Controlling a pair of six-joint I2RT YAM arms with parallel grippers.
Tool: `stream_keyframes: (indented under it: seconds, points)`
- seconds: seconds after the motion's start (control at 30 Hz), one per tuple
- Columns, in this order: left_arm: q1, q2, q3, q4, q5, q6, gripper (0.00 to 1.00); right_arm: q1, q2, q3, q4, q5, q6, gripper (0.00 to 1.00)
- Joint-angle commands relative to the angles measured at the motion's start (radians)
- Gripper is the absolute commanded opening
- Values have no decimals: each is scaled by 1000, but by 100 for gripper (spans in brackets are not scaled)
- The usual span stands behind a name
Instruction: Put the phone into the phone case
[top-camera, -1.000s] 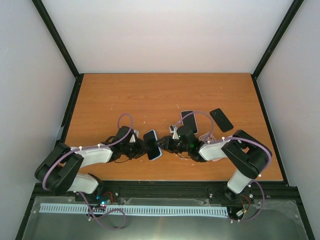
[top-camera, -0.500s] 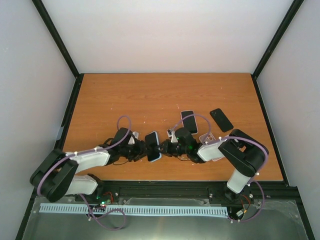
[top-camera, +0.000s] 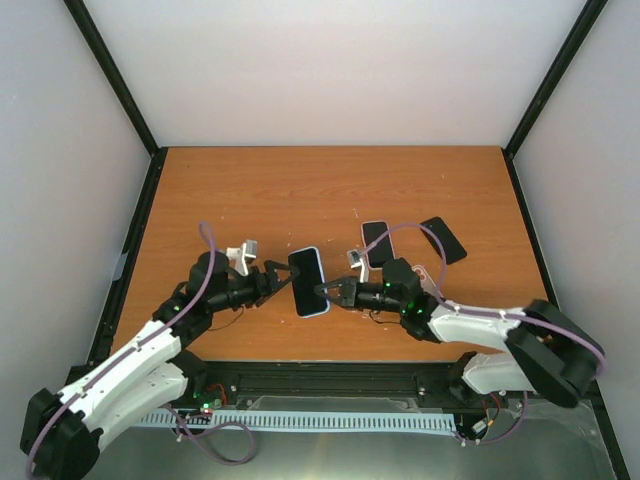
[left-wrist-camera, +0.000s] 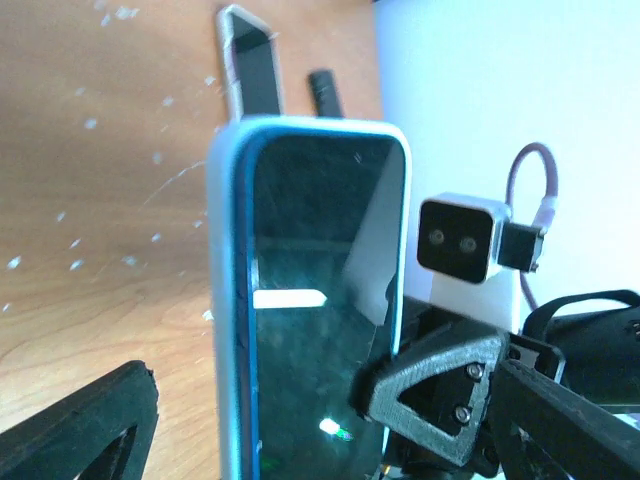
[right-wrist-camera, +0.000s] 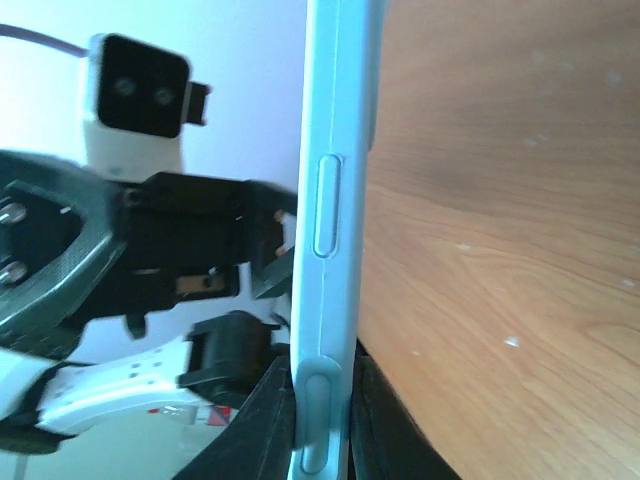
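1. Tabletop (top-camera: 300, 190): orange-brown wood grain with pale scuffs, black-framed, enclosed by white walls.

2. Left arm (top-camera: 130, 355) and right arm (top-camera: 480, 325): white and black links with purple cabling, reaching inward toward each other over the near half of the tabletop.

3. Left gripper (top-camera: 280, 283): jaws spread apart. In the wrist view the two visible fingers stand clear of the case's edge, touching nothing.

4. Right gripper (top-camera: 325, 292): jaws together, pinching one edge of the phone case. The right wrist view shows a dark finger pressed on each face.

5. Phone case (top-camera: 318, 312): pale blue, with rounded corners and a raised rim. Its side wall (right-wrist-camera: 335, 200) carries one long moulded button with a second below it. It sits between the two sets of jaws, screen side turned up to the overhead camera (whether it rests on the wood cannot be told).

6. Phone (top-camera: 305, 275): seated inside the case, with black glossy glass (left-wrist-camera: 320, 300) that is unlit and shows only reflections.

7. Two spare dark handsets (top-camera: 375, 240) (top-camera: 443, 240): lying flat beyond the right jaws, apart from each other.
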Motion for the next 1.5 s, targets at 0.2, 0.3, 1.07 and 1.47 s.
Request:
stream_keyframes:
  seconds: [0.2, 0.3, 1.07, 1.47]
  points:
    - [24, -98, 106, 109, 131, 28, 82, 6, -347, -49, 93, -87, -16, 9]
    - [24, -110, 72, 243, 165, -4, 77, 10, -392, -65, 117, -104, -13, 8]
    - [24, -59, 31, 346, 211, -40, 0, 25, -400, -90, 121, -85, 15, 7]
    - [24, -101, 8, 268, 248, -4, 55, 25, -401, -47, 151, 57, 80, 6]
